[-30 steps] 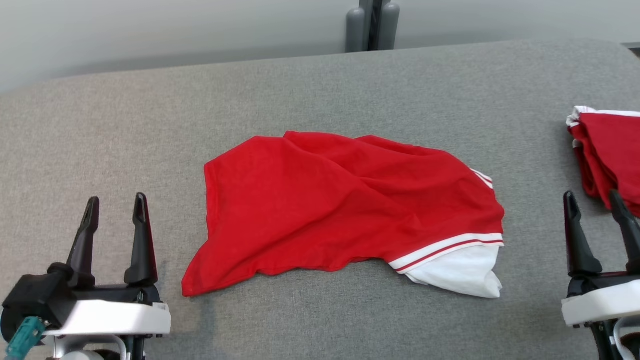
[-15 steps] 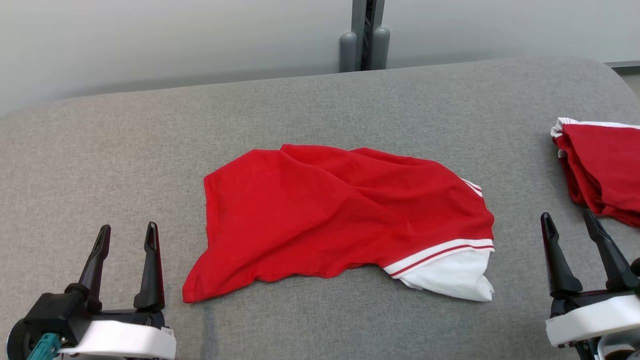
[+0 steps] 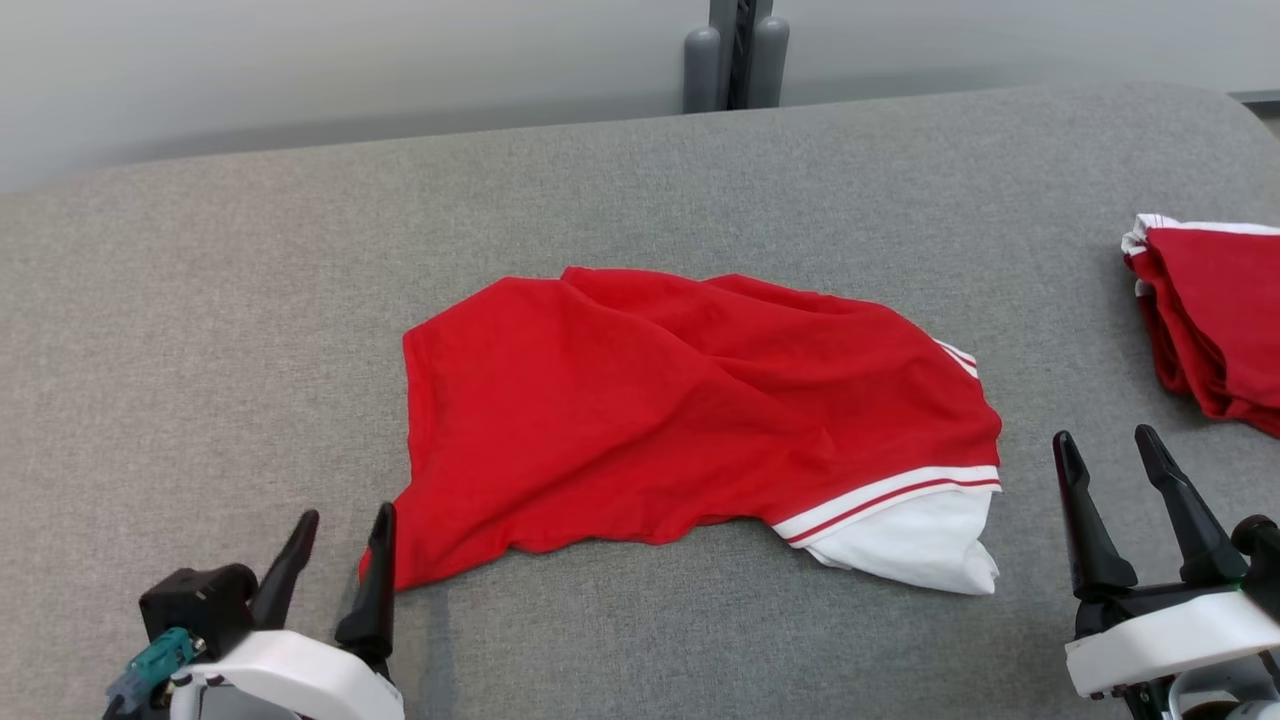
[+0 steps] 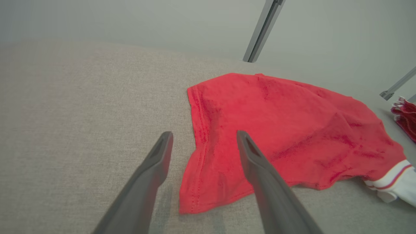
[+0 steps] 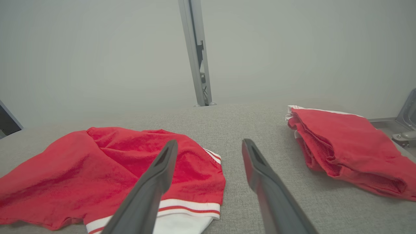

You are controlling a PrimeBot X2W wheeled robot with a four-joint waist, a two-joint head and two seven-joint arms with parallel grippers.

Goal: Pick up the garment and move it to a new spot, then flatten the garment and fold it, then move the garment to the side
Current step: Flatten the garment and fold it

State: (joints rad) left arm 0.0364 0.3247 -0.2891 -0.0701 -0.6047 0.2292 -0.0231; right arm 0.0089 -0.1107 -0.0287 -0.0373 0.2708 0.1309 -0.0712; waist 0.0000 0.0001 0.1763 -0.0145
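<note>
The left jaws had moved in toward the garment (image 3: 690, 400) since a moment before. One of their fingers (image 3: 375, 585) now sat right at the near corner of the red cloth. The right jaws had come a little closer to it too.

The left jaws were wide open and held nothing. In the left wrist view, the corner of the garment (image 4: 276, 130) lay in the gap between the two fingers. One finger (image 4: 260, 169) was in front of the red cloth. I could not tell if it touched the cloth.

The right jaws were wide open too, and they held nothing. The garment's white end (image 3: 910, 545), with its red stripe, lay near them on their inner side. In the right wrist view, one finger (image 5: 152, 188) was in front of that end of the garment (image 5: 97, 169). Bare grey desk (image 5: 227, 136) showed between the fingers.

The garment lay rumpled on the desk (image 3: 250, 300), between the two sets of jaws and a bit ahead of them. A folded red pile (image 3: 1215, 310) lay ahead of the right jaws, on their outer side, well apart from the garment. A grey post (image 3: 735, 50) stood past the far edge of the desk.
</note>
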